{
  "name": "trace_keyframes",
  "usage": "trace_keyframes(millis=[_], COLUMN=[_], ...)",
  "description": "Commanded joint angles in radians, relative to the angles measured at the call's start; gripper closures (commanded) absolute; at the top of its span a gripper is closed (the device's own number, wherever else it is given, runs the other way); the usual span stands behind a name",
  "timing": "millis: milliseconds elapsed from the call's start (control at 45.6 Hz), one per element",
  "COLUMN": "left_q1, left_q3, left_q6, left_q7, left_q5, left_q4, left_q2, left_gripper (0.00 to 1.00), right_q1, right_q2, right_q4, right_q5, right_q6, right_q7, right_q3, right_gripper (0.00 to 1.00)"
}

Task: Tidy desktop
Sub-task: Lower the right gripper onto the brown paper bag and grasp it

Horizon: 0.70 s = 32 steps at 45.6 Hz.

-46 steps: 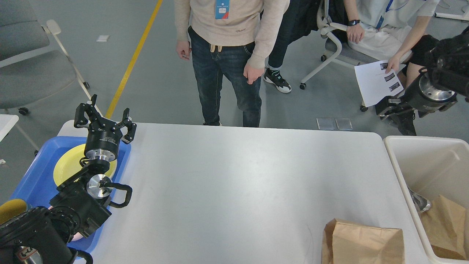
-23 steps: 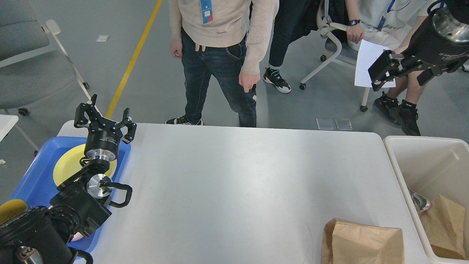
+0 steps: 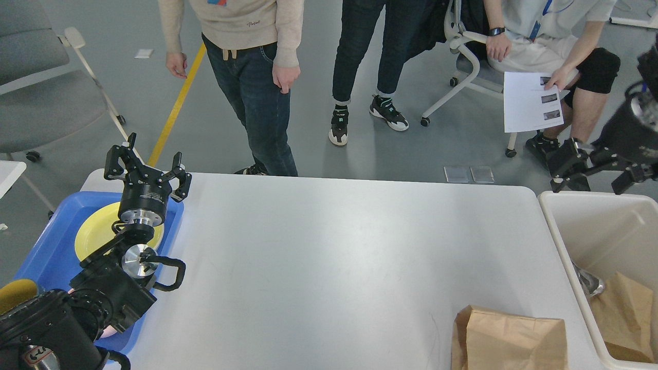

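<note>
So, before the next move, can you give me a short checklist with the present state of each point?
1. Left gripper open and empty: ok.
2. Right gripper open and empty: ok.
3. Desktop free of litter: not ok, a paper bag lies at its near right.
4. Bin has room: ok.
5. People clear of the desktop: ok, nobody reaches over it.

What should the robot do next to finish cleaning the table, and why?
Probably bring the right hand down toward the brown paper bag. That bag is the only thing lying on the desktop, near its front right corner, right beside the beige bin that already holds another paper bag. The right hand is open, holds nothing and hovers above the bin's far edge; the left hand is far off, over the blue tray.
</note>
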Motion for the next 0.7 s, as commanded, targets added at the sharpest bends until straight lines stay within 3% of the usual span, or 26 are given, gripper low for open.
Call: trace_keyframes(millis=[0,241,395,680], left_q1=[0.0,0.0,0.0,-0.001], left_q3=[0.0,0.0,0.0,0.0], left_q6=[0.0,0.0,0.0,0.0], left_q7=[0.0,0.0,0.0,0.0], left_q5=[0.0,0.0,0.0,0.0], left_q4=[0.0,0.0,0.0,0.0], left_q2=[0.0,0.0,0.0,0.0], left_gripper=[0.03,0.03,0.04,0.03], right_q1=[-0.124,-0.342,-0.468,-0.517], right_q2=[-0.088,-0.1,-0.013,0.039], right_q4=[0.011,0.005,0.003,0.011], right_q5=[-0.002,-0.011,-0.035,-0.035], right_q6=[0.0,-0.003,-0.142,-0.148], right_q7=[-0.001,0.001,0.001,0.001], right_q3=[0.006,0.023,0.026,0.098], right_gripper=[0.0,0.0,0.0,0.0])
